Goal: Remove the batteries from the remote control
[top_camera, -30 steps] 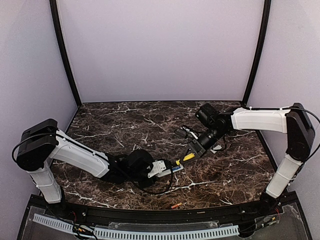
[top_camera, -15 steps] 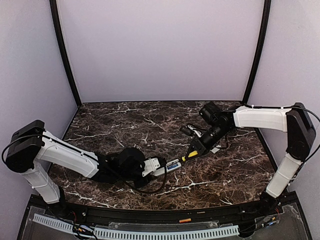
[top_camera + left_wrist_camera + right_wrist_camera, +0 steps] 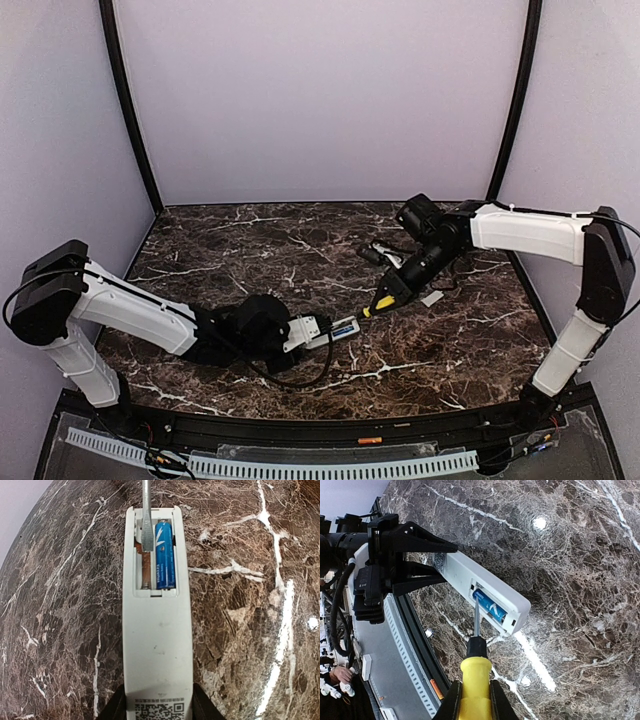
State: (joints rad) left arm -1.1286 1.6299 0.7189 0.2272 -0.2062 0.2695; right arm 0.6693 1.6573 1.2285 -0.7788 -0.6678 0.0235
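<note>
Now mid-pry, my left tool (image 3: 159,707) clamps the remote control (image 3: 157,645) over the worktop (image 3: 240,630), my right tool (image 3: 475,705) grips the screwdriver (image 3: 476,675), and the blue battery (image 3: 164,555) in its open bay needs levering out next.

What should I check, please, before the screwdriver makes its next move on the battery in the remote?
1. Grip on the remote control by the left gripper, at its code end: ok.
2. The compartment open: ok.
3. Both slots emptied: not ok, one blue battery lies in one slot.
4. Hold on the screwdriver by the right gripper, at its yellow handle: ok.
5. The blade tip at the battery: not ok, it sits in the empty slot beside it.
6. Blade touching the battery's side: cannot tell.
</note>
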